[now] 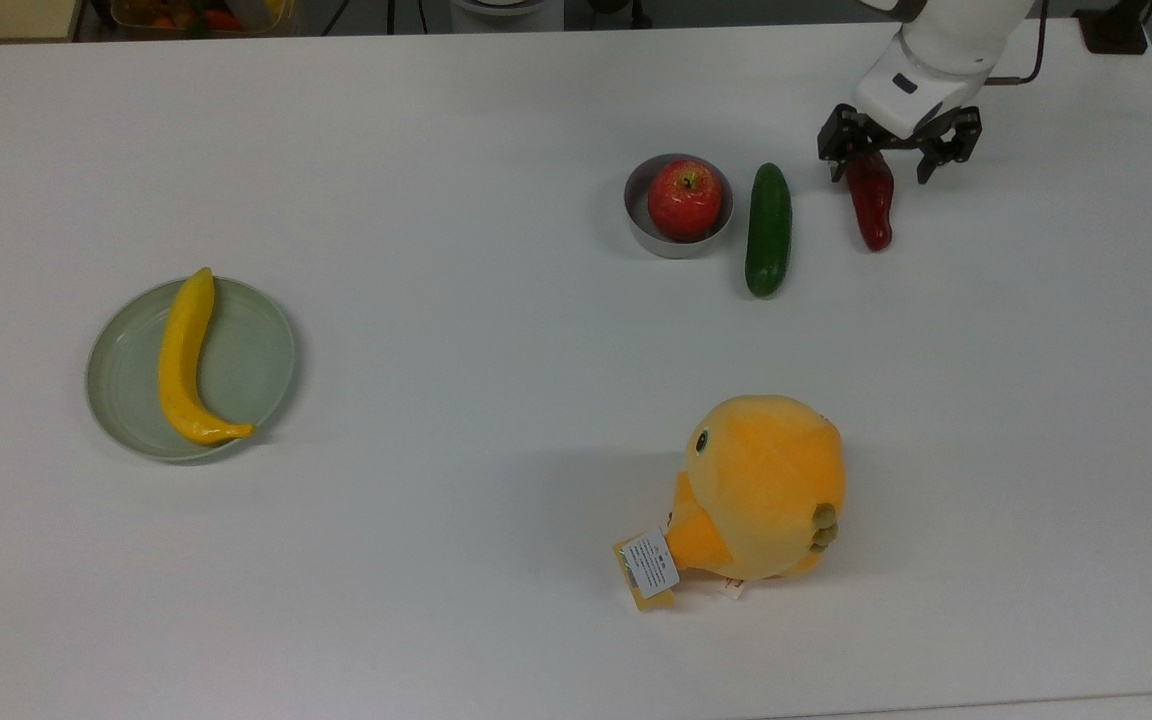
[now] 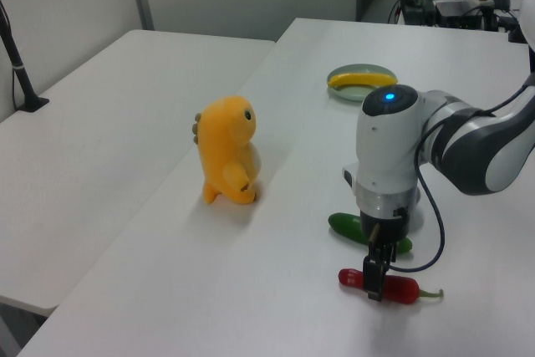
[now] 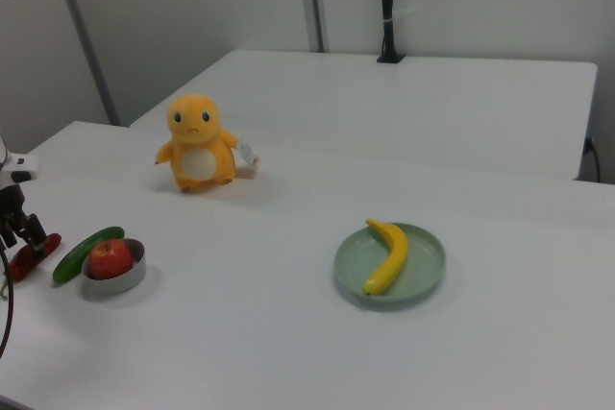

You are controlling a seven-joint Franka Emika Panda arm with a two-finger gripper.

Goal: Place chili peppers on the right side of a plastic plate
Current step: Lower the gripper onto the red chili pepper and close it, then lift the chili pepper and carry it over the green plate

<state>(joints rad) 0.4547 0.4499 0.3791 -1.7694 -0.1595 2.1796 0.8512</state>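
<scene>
— Gripper (image 1: pixel 882 160) status?
— Fingers spread, straddling the middle of the chili pepper (image 1: pixel 872 212), which lies flat on the table (image 1: pixel 496 330); no pinch made yet.

— Surroundings?
— Cucumber (image 1: pixel 768 229) just beside the pepper, bowl (image 1: pixel 652 236) with apple (image 1: pixel 684 199) beyond it, plastic plate (image 1: pixel 251 365) with banana (image 1: pixel 184 360) well apart, across the table.

— Risks?
— Grip sits near the middle, but the glossy pepper could pivot or slip during the long carry. The banana crowds the plate.
</scene>
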